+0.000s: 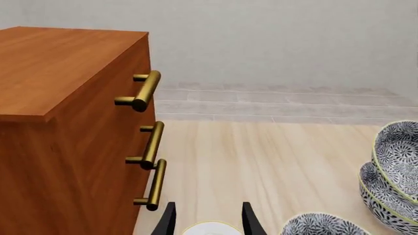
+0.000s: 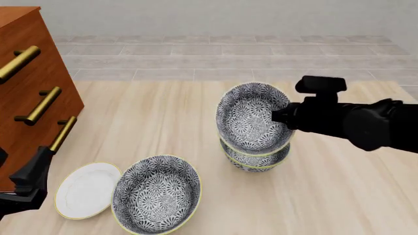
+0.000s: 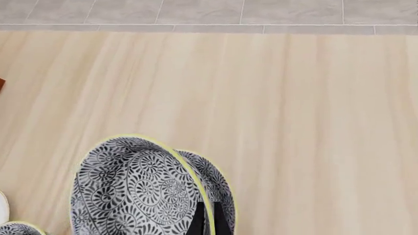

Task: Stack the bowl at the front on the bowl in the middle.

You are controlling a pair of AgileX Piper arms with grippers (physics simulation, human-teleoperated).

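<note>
The right gripper [image 2: 279,116] is clamped on the tilted bowl at the front [image 2: 251,122], directly over the bowl in the middle [image 2: 255,159]. The wide bowl [image 2: 156,193] and plate [image 2: 85,190] lie well off beyond its fingertips; nothing crowds it.

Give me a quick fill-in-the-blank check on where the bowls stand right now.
1. The right tool grips the tilted bowl by its ____.
2. That bowl sits above the lower small bowl, not level but ____.
3. The white plate lies beside the ____ bowl.

Missing: rim; tilted; wide
</note>
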